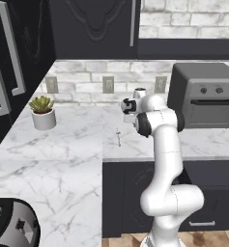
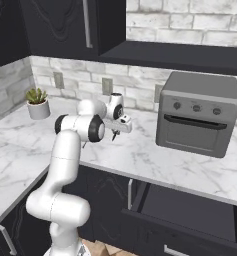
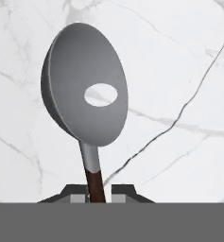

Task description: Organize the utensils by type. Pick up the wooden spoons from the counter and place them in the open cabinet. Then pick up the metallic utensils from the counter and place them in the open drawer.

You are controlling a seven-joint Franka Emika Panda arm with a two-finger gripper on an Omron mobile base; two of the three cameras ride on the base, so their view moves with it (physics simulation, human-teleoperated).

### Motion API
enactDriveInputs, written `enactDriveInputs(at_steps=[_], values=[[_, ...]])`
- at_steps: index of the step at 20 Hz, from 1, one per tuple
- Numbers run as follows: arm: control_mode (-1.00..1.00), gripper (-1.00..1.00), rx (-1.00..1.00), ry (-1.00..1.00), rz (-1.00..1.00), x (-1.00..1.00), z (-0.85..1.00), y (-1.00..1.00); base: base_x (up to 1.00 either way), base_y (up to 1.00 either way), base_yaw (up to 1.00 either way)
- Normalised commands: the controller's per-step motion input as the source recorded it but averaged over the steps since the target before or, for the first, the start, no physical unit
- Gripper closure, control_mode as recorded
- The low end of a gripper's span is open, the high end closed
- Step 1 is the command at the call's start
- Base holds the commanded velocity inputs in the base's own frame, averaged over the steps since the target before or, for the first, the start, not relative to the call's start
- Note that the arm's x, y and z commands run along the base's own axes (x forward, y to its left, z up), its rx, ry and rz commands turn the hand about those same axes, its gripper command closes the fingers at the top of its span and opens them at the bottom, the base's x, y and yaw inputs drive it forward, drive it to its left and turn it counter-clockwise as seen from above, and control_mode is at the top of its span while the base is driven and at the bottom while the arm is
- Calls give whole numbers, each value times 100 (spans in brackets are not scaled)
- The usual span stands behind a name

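In the hand view the pincer [image 3: 99, 194] is clamped on the dark reddish handle of the ladle [image 3: 85, 85], its two tips standing tight against either side of the handle's end. The grey round head, with an oval hole in it, stands up in front of the camera over the white marble desk [image 3: 179, 71].

The grip sits at the very end of the handle, with the heavy head far out, so I judge the ladle may pivot or slip between the tips during a quick swing toward the open drawer [image 2: 190, 210]. If it rotates, the head may catch the drawer's front edge on the way in.

Only the hand view lets the grip be read; in the base views the pincer is small and the ladle cannot be made out. The left base view shows a thin silver utensil [image 1: 118, 136] lying on the desk just left of the arm, and farther back a potted plant [image 1: 43, 112]. The right base view shows the drawer pulled out below the desk edge and, behind it, the grey toaster oven [image 2: 197, 115].
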Motion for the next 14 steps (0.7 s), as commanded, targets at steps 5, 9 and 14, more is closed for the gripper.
enactDriveInputs(at_steps=[5, 9, 14], values=[[-100, 100, 3, 5, -2, -45, -20, -26, 0, 0, 0], [-100, 100, 14, 4, -7, -39, 9, -31, 0, 0, 0], [-100, 100, 15, 1, -8, -46, 23, -17, 0, 0, 0]])
